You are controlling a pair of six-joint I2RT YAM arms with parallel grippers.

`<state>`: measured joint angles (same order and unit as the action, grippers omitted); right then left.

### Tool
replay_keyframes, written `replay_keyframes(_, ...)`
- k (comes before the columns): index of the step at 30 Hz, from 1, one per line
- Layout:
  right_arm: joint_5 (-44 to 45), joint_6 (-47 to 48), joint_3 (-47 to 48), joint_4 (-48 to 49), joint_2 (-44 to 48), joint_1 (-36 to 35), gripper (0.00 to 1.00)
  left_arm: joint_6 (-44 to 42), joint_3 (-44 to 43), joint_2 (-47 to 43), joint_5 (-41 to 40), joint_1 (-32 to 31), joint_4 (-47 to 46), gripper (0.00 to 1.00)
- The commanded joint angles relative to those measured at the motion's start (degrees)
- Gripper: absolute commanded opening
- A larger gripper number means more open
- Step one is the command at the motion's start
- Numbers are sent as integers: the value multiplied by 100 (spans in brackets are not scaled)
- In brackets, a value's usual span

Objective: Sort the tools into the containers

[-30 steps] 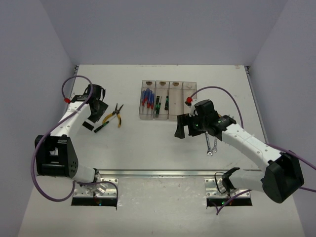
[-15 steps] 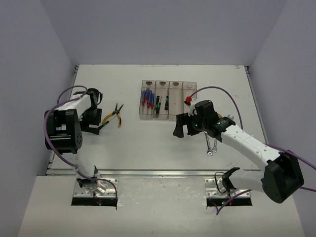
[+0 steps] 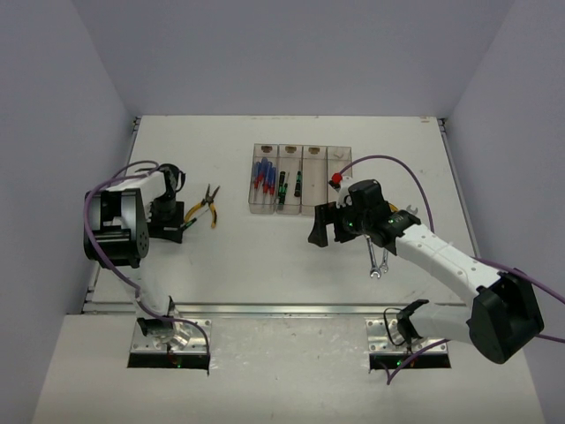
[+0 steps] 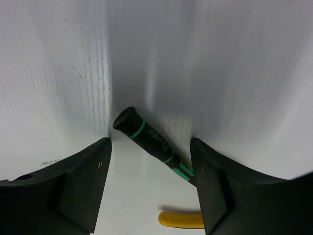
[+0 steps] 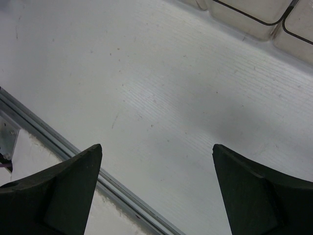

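Your left claw (image 4: 150, 145) straddles a black-and-green screwdriver (image 4: 133, 126) near the left edge of the counter (image 3: 265, 256).
Its jaws stand partly open, one on each side of the handle with a gap on both sides, gripping nothing; the yellow-handled pliers (image 3: 205, 208) lie just beside it. Your right claw (image 5: 156, 149) gapes wide and empty over bare counter, just off the near ends of the containers (image 3: 315, 159), with the wrenches (image 3: 378, 261) nearby.

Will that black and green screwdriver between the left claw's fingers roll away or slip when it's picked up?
Probably rigid: the black-and-green screwdriver looks like hard moulded plastic. Its rounded handle may roll if nudged on the smooth table. The left claw straddles it, which should limit that.
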<state>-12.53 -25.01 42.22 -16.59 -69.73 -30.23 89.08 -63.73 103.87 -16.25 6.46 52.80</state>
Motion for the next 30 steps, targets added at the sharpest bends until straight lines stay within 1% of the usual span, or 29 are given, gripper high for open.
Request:
replay_keyframes(1,-73,75,6,243,136,8,93,83,227,108,86,-4,-67,56)
replay_keyframes(4,-77,72,-3,249,153,3,93,110,375,29,90,5,-123,54)
replay_keyframes(11,-69,57,-29,279,162,4,93,163,565,-333,-161,0,-64,28)
replay_keyframes(15,-40,48,-29,296,154,0,93,163,809,-645,-236,5,-110,17)
replay_keyframes(18,-40,35,-29,296,139,-1,93,163,1050,-898,-242,5,-196,3)
replay_keyframes(19,-47,36,-29,296,136,4,93,167,1101,-966,-239,5,-214,0)
replay_keyframes(24,-46,32,-29,304,127,1,93,66,1311,-1595,-337,5,-323,0)
replay_keyframes(26,-67,24,-23,305,107,0,93,-87,1238,-2067,-564,5,-363,0)
replay_keyframes(28,-74,16,-21,311,95,-1,93,-500,1185,-2575,-717,-1,-525,0)
replay_keyframes(30,-95,13,-28,336,99,7,93,-1076,1134,-3008,-822,-55,-978,0)
